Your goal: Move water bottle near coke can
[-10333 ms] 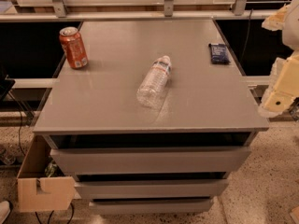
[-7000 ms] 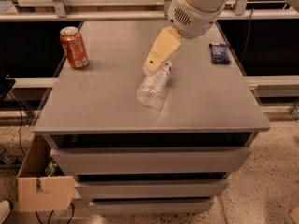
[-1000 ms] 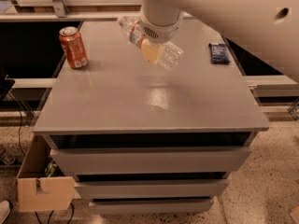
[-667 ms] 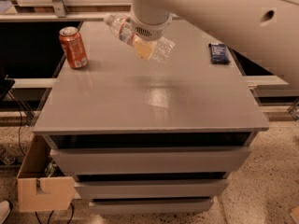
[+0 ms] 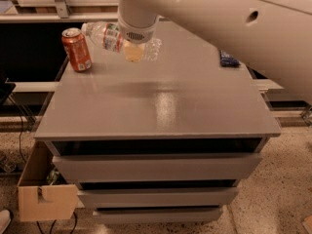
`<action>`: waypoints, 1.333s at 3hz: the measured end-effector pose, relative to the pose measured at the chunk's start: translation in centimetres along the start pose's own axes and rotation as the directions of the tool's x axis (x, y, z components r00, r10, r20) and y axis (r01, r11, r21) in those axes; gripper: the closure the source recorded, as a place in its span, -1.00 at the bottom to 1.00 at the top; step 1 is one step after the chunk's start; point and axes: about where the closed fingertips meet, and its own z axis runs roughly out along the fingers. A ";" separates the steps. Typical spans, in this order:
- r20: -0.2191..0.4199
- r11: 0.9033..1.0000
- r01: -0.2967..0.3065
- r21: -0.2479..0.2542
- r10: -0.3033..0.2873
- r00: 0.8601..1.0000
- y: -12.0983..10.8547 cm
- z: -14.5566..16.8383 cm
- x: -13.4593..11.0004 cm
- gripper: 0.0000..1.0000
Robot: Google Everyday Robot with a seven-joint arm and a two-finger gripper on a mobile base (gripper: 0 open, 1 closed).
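Observation:
The water bottle (image 5: 108, 36) is a clear crinkly bottle with a white cap and a coloured label band. It hangs lying sideways above the grey table (image 5: 161, 106), cap pointing left. My gripper (image 5: 134, 51) is shut on the water bottle around its middle, with the white arm coming in from the upper right. The coke can (image 5: 76, 49) is orange-red with a silver top and stands upright at the table's far left corner. The bottle's cap end is just right of the can's top, apart from it.
A small dark blue packet (image 5: 228, 58) lies at the table's far right edge. The table is a drawer unit (image 5: 156, 169) with stacked drawers. A cardboard box (image 5: 44, 189) sits on the floor at lower left. A shelf rail (image 5: 58, 4) runs behind.
The gripper has carried the lifted water bottle left, toward the coke can. The can and the blue packet have not moved.

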 end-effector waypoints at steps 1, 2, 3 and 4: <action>0.001 0.999 0.054 -0.001 -0.054 0.999 0.1 0.0 0.0 1.00; 0.001 0.999 0.054 -0.001 -0.054 0.999 0.1 0.0 0.0 1.00; 0.029 0.988 0.151 0.021 -0.152 0.988 -0.1 0.6 -1.6 1.00; 0.084 0.946 0.319 0.054 -0.323 0.943 -0.3 1.8 -4.7 1.00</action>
